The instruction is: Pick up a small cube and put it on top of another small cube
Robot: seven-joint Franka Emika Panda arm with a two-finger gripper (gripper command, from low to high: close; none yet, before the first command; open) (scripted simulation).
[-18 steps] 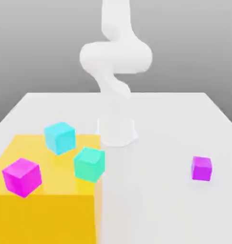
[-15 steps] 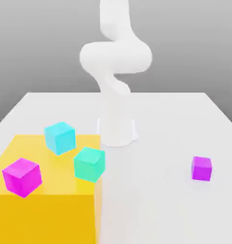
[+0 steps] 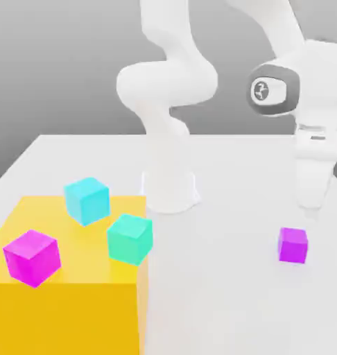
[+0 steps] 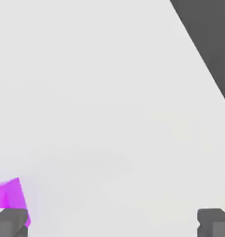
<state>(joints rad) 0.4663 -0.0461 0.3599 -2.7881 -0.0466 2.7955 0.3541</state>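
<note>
Four cubes are counted: one small violet cube (image 3: 293, 245) alone near the bench (image 3: 227, 291) right edge; magenta cube (image 3: 32, 257), cyan cube (image 3: 87, 200), teal cube (image 3: 130, 238) on one yellow block (image 3: 67, 305). Fingers (image 4: 12, 224) are spread, nothing gripped, above the violet cube.

The small cube (image 4: 10, 194) is partly covered by one of the fingertips (image 4: 10, 223) in the hand view. The yellow block (image 3: 67, 305) runs off the exterior view's near edge.
</note>
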